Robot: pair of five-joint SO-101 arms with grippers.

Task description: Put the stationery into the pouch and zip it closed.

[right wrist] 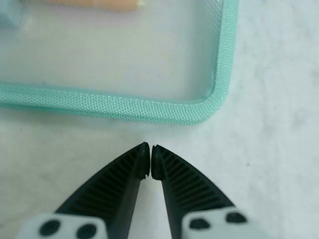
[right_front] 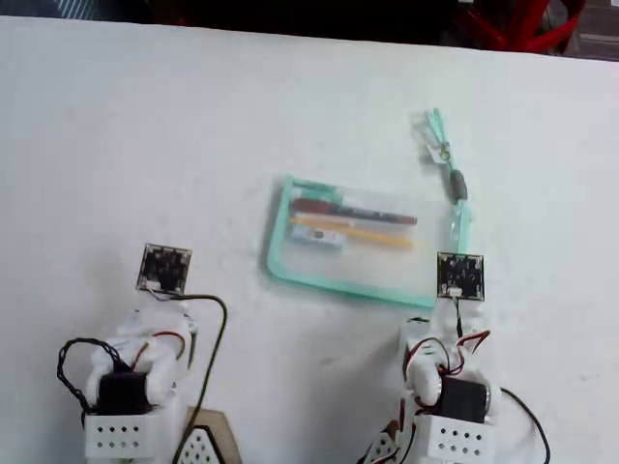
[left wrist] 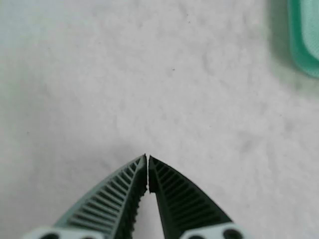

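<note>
A clear pouch (right_front: 363, 246) with a mint-green border lies flat in the middle of the table. A pen, a pencil and an eraser lie inside it. Its zipper pull with a green strap (right_front: 440, 145) trails off past the far right corner. My right gripper (right wrist: 150, 160) is shut and empty, just short of the pouch's near right corner (right wrist: 212, 102). An orange pencil (right wrist: 99, 5) shows through the pouch wall. My left gripper (left wrist: 147, 172) is shut over bare table, to the left of the pouch, whose green edge (left wrist: 304, 40) shows at the side.
Both arms (right_front: 131, 387) (right_front: 450, 396) sit folded at the near edge of the white table (right_front: 145, 126), with cables beside them. A dark background and red frame (right_front: 522, 24) lie beyond the far edge.
</note>
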